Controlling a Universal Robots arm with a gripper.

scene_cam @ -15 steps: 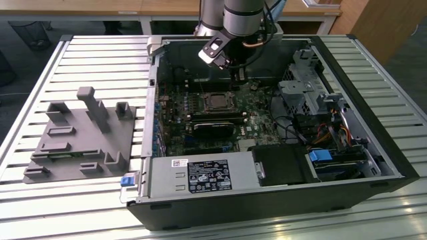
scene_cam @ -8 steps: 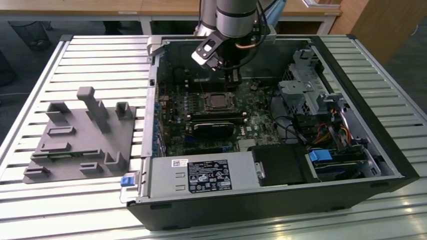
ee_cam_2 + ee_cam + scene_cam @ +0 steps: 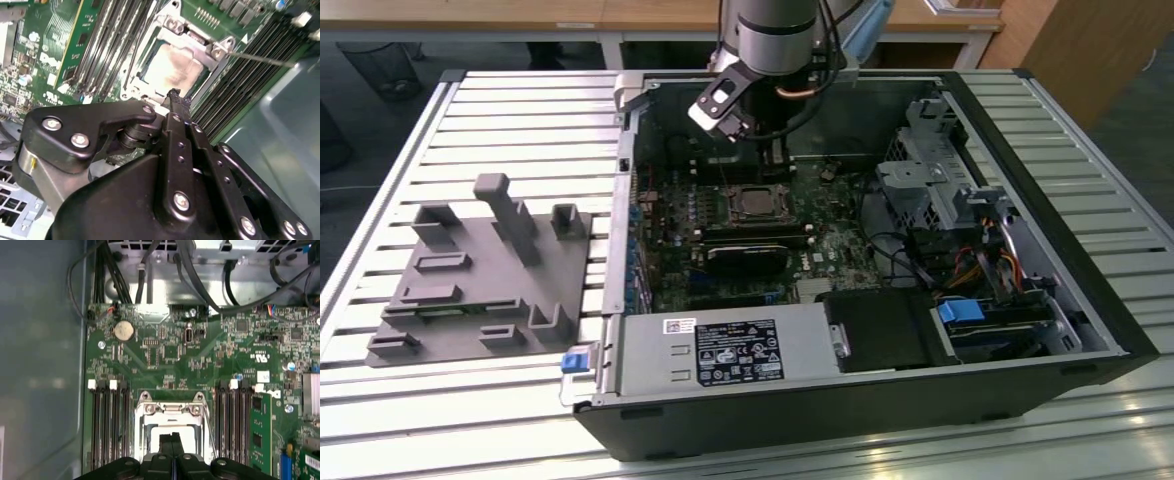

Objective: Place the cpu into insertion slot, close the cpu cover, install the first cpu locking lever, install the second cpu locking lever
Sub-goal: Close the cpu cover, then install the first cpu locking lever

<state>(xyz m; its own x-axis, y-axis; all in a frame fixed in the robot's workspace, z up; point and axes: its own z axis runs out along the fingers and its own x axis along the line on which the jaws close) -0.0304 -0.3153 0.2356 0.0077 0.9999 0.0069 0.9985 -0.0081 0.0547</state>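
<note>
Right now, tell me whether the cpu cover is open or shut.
Shut: the cpu cover lies flat around the cpu, whose top shows through its cut-out.

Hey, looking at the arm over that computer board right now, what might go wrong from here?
1. The gripper, fingers shut, hangs close over the chip framed by its metal cover; pressing down off-target might scratch the chip or bend the cover.
2. A thin lever sticks out over the memory slots; it may slip off the narrow fingertips and strike them.
</note>
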